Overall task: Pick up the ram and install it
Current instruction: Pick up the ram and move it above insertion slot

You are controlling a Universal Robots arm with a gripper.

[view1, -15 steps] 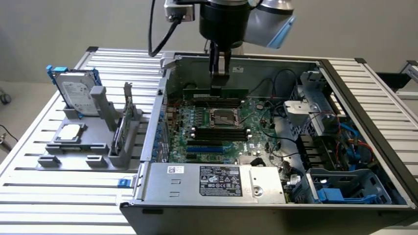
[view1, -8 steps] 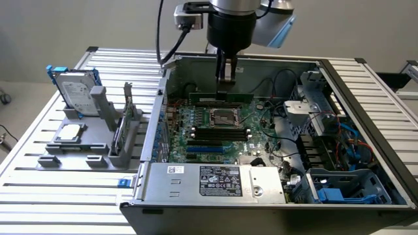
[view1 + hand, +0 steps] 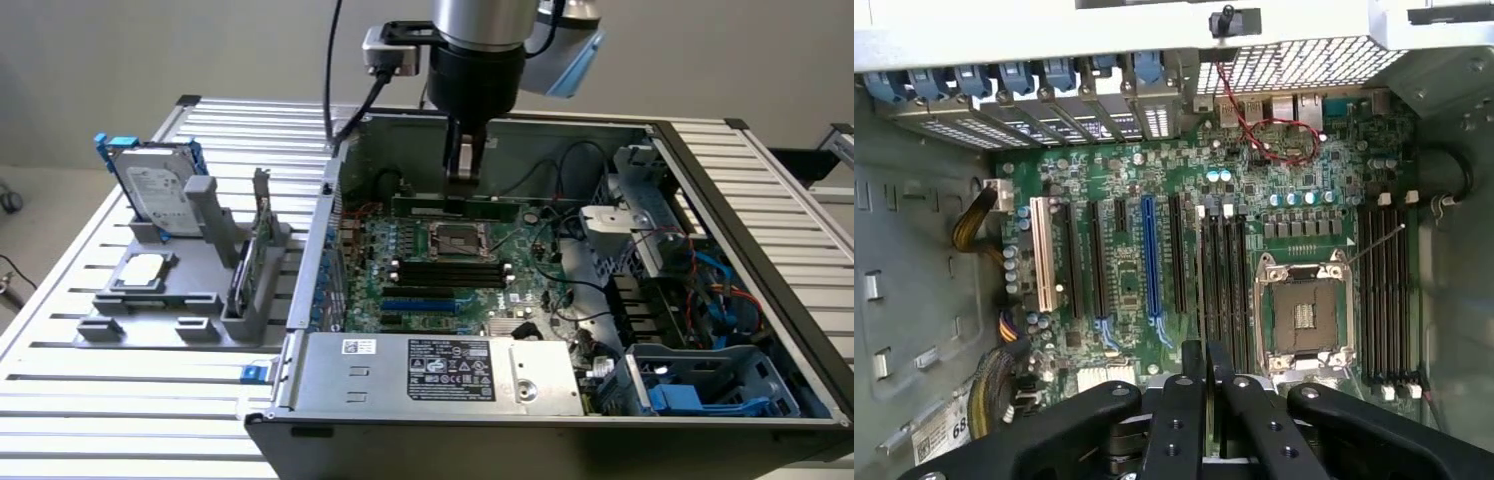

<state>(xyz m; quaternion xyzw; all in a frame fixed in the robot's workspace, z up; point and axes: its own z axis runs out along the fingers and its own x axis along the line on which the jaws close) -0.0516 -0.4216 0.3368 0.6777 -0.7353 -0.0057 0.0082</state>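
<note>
The ram (image 3: 424,208), a long thin green stick, lies level inside the open computer case, just behind the empty processor socket (image 3: 461,240). My gripper (image 3: 461,188) reaches straight down from above and is shut on the ram's middle. I cannot tell whether the ram touches a slot below it. In the wrist view my gripper (image 3: 1206,352) has its black fingers (image 3: 1179,400) close together over the motherboard (image 3: 1124,200), beside the socket (image 3: 1304,315). Black memory slots (image 3: 1222,270) run on both sides of the socket.
The case walls (image 3: 334,200) box in the board. A power supply (image 3: 441,370) fills the near side, with a blue drive cage (image 3: 694,385) and cables at the exterior view's right. A grey rack (image 3: 174,300) outside holds a hard drive (image 3: 154,185), a silver chip (image 3: 144,268) and a bracketed green card (image 3: 260,240).
</note>
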